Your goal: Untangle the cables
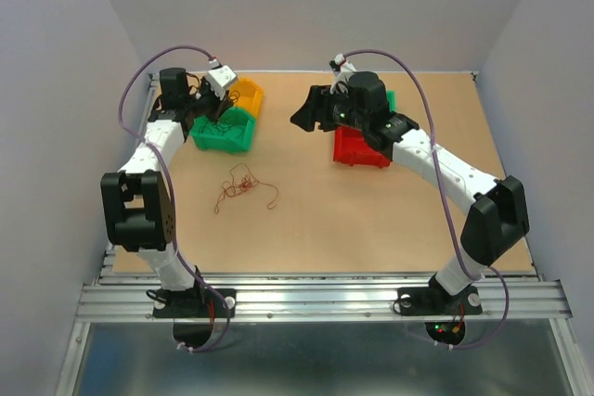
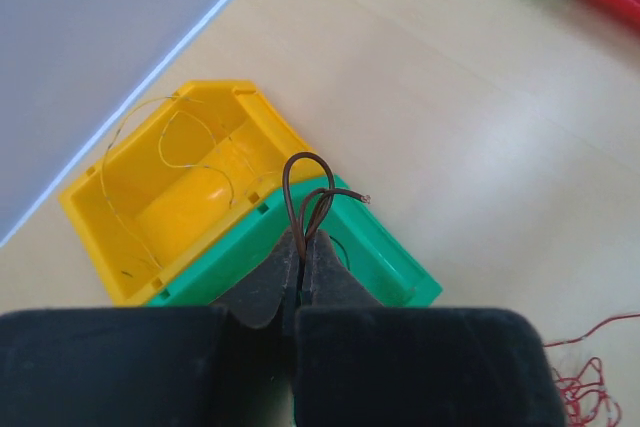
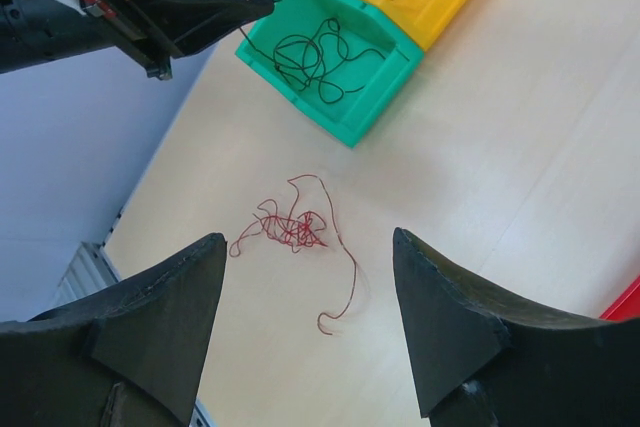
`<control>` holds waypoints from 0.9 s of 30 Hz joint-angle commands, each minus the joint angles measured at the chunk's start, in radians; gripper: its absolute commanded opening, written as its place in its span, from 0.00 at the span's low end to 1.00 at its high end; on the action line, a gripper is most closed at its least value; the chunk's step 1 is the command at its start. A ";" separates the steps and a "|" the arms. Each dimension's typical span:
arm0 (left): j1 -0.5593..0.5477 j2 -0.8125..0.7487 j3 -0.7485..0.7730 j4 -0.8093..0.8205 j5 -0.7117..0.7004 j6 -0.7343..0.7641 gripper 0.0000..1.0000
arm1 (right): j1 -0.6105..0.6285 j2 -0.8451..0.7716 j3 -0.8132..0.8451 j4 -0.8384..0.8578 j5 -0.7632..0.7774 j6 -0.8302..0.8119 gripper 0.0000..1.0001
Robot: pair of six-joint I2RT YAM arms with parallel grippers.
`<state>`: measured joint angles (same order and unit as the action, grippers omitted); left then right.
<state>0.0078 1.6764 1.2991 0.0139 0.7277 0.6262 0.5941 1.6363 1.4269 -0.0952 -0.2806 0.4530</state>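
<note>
**Top view.** The left arm [image 1: 139, 206] rises from its base at lower left, folds at the elbow and reaches to the upper left. The left gripper [image 1: 219, 110] points mostly sideways, to the right, over the green bin [image 1: 225, 132], which touches the yellow bin [image 1: 249, 95]. The right arm [image 1: 445, 169] bends at an elbow at right and stretches toward upper centre. The right gripper [image 1: 311, 113] hangs above the table [image 1: 371, 220], beside the red bin [image 1: 360, 147]. A second green bin [image 1: 390, 99] sits just behind that arm. The cables [image 1: 243, 185], a small reddish wad, lie on the table at centre left, below the green bin and apart from it.

**Left wrist view.** The fingers are pressed together, clamped on a brown wire [image 2: 308, 192] that loops upward from the tips. Below them is the green bin's corner, and pale wires [image 2: 185, 147] lie in the yellow bin at left. Part of the cables shows at the lower right edge.

**Right wrist view.** The two fingers [image 3: 160, 317] stand well apart and hold nothing. The cables lie on the table between them, in mid-frame. At upper left the left gripper pinches its wire above the green bin, which contains a coiled dark wire [image 3: 310, 57].
</note>
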 commanded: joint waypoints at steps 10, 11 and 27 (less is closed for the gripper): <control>0.063 0.069 0.060 -0.012 0.010 0.173 0.11 | -0.007 -0.004 0.006 0.064 -0.017 0.015 0.73; 0.067 0.062 0.048 -0.037 0.009 0.193 0.13 | -0.008 0.002 0.009 0.064 -0.020 0.018 0.73; 0.069 -0.204 -0.066 -0.319 -0.013 0.401 0.96 | -0.008 0.077 0.027 0.063 -0.129 0.004 0.73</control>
<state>0.0738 1.5860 1.2201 -0.1486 0.6800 0.9180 0.5903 1.7161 1.4250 -0.0784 -0.3614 0.4702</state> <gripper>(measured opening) 0.959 0.726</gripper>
